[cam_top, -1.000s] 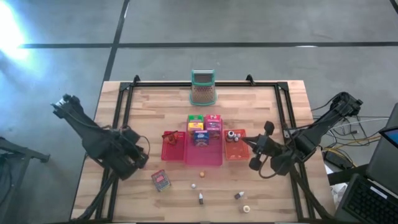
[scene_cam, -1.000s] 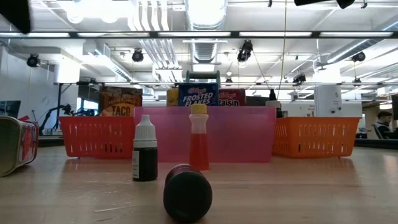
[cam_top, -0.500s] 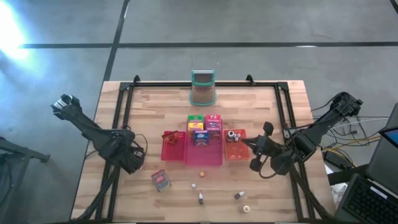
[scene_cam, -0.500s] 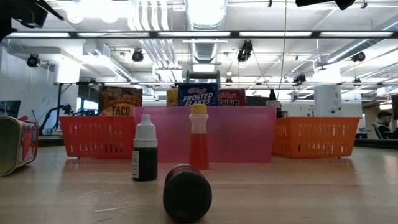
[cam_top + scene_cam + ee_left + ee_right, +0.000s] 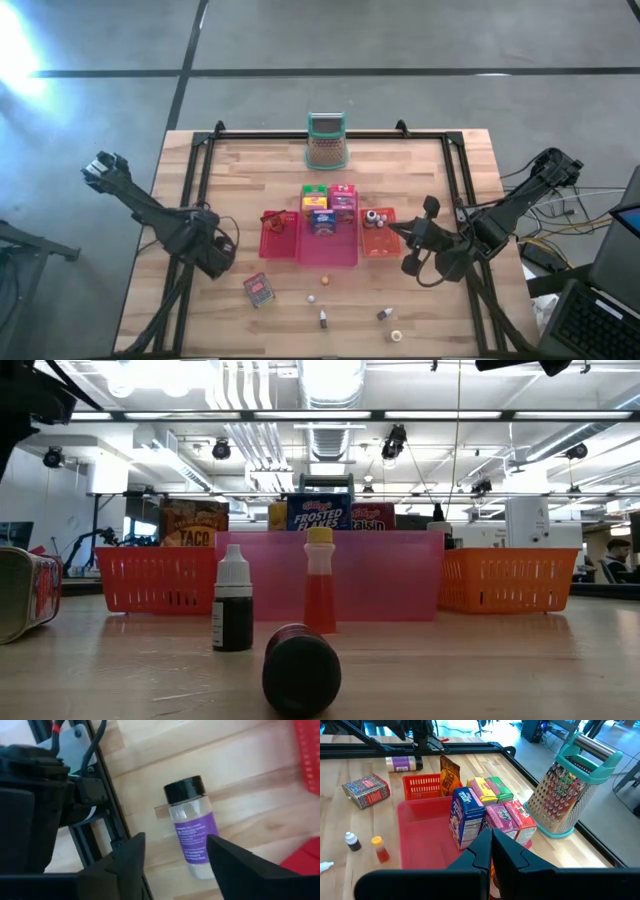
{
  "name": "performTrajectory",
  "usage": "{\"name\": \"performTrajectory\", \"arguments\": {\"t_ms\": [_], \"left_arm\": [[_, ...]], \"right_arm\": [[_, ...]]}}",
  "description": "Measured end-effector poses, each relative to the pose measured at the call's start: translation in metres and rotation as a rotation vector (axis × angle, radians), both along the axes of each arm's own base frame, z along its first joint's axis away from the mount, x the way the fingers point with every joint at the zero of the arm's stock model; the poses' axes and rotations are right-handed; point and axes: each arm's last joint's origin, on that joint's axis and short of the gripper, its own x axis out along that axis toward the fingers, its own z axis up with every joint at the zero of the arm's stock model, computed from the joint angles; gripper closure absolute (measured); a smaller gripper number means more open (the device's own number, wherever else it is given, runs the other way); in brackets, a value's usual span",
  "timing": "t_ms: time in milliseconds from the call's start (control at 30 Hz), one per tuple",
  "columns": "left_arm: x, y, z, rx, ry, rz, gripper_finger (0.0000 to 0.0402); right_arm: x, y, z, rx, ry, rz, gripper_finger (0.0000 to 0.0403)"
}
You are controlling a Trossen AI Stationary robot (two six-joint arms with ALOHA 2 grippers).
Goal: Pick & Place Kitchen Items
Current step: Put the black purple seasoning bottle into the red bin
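The left gripper (image 5: 172, 851) hangs with fingers spread over a clear black-capped jar (image 5: 190, 825) lying on the table's left side, apparently not gripped. At centre, small boxes (image 5: 328, 205) stand in the pink tray (image 5: 340, 255). The right gripper (image 5: 408, 248) waits pinched shut beside the orange tray (image 5: 381, 245).

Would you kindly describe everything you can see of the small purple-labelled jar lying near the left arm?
The jar is a small clear container with a ribbed black screw cap and a purple label bearing white print. It looks like plastic or glass; its contents cannot be made out. It lies on its side on the bare wooden table, beside the black frame rail. The left tool sits above it with its fingers apart, not touching it. The red basket is close by.
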Motion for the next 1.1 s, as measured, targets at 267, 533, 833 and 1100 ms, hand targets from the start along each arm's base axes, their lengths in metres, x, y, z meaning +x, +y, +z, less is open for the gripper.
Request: {"name": "performTrajectory", "arguments": {"t_ms": [267,533,833,1100], "left_arm": [[0.007,0.003,-0.018,-0.031,-0.042,0.053,0.0143],[0.007,0.007,-0.043,-0.076,-0.028,0.064,0.0133],[0.011,0.012,-0.073,-0.140,-0.083,0.073,0.0133],[0.008,0.017,-0.104,-0.210,-0.114,0.073,0.0133]], "right_arm": [[0.000,0.000,0.000,0.002,-0.001,-0.001,0.0394],[0.000,0.000,0.000,0.002,-0.001,-0.001,0.0394],[0.000,0.000,0.000,0.002,0.001,0.000,0.0394],[0.000,0.000,0.000,0.000,0.003,0.001,0.0394]]}}
